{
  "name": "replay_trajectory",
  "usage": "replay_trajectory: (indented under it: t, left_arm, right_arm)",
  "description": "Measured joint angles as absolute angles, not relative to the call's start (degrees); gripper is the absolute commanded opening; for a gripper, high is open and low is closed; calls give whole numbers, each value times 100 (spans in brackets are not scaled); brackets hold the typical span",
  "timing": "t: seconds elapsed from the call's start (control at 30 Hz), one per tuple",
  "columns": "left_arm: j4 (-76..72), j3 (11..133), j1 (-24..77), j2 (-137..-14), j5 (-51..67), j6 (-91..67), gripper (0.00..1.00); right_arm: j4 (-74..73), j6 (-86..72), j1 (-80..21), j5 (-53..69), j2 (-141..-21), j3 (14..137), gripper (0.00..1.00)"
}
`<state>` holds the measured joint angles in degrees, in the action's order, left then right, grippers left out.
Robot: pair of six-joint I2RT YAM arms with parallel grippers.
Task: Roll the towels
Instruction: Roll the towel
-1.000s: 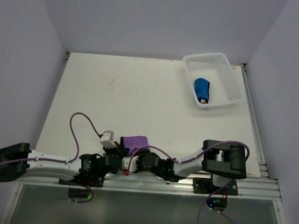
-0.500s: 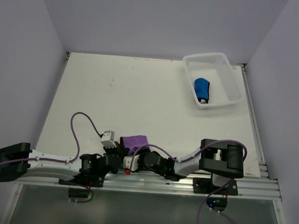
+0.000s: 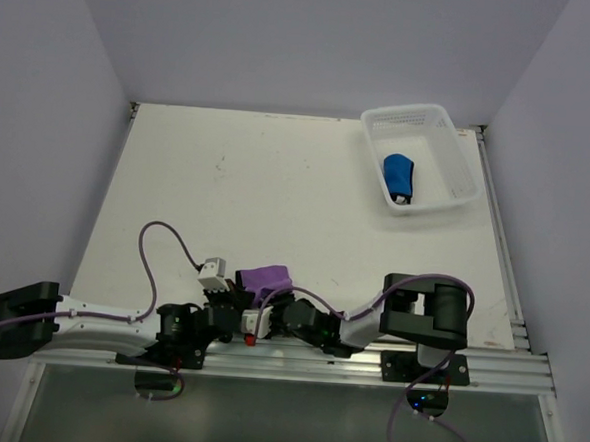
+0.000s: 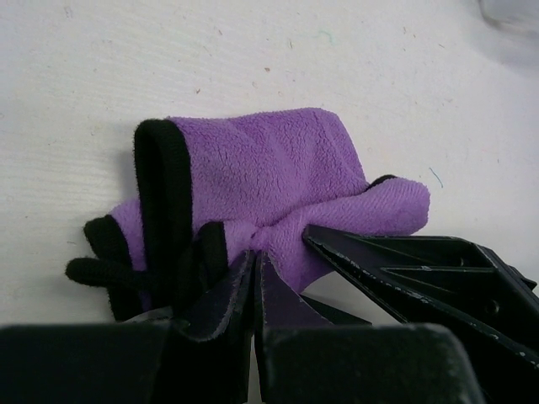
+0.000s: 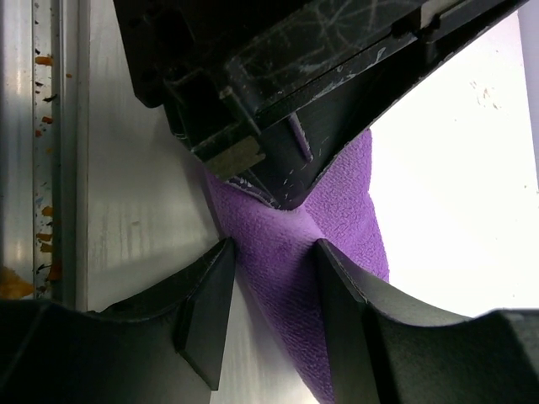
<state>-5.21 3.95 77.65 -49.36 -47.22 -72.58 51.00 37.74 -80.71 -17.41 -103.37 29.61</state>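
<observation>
The purple towel (image 3: 267, 279) with a dark hem lies bunched near the table's front edge, between both arms. My left gripper (image 3: 238, 304) is shut on its near fold; in the left wrist view the closed jaws pinch the purple towel (image 4: 269, 177) at my left gripper (image 4: 255, 257). My right gripper (image 3: 276, 308) is open around the same towel from the right. In the right wrist view the purple towel (image 5: 337, 244) fills the gap of my right gripper (image 5: 274, 282), with both fingers (image 5: 206, 311) against the cloth. The blue towel (image 3: 398, 177) lies rolled in the basket.
The white perforated basket (image 3: 412, 113) stands at the far right corner. The metal rail (image 5: 42, 168) of the table's front edge runs right beside both grippers. The left gripper's black body (image 5: 295, 84) fills the top of the right wrist view.
My right arm's elbow and forearm have shifted left, bringing the right gripper closer onto the purple towel. The left arm and the towel have hardly moved.
</observation>
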Motion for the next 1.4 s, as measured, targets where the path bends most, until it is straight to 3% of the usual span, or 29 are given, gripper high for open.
replay_trajectory:
  t: [0.13, 0.23, 0.33, 0.53, 0.93, 1.1, 1.4]
  left_arm:
    - [-506, 395, 7765, -4901, -4729, -7234, 5]
    - [-478, 386, 7765, -4842, -4729, -7231, 5]
    - [-410, 384, 7765, -4751, -4727, -7234, 5]
    - [-161, 384, 7765, -4508, -4722, -7223, 8]
    - [596, 462, 7765, -3607, -4654, -7155, 17]
    - [910, 698, 7765, -3148, -4606, -6923, 17]
    - [1393, 987, 7771, -2838, -4578, -6858, 17]
  right_arm:
    - [5234, 3802, -8044, -1706, -10422, 2967, 47]
    - [5207, 3782, -8003, -1601, -10427, 2982, 38]
    - [5096, 3739, -7946, -1448, -10429, 3017, 20]
    - [4770, 3667, -7915, -1315, -10363, 3146, 9]
    - [3046, 2576, -7544, -626, -9933, 3809, 9]
    - [1653, 1743, -7148, 38, -9944, 4650, 9]
    - [819, 384, -6543, 1245, -9942, 5030, 4]
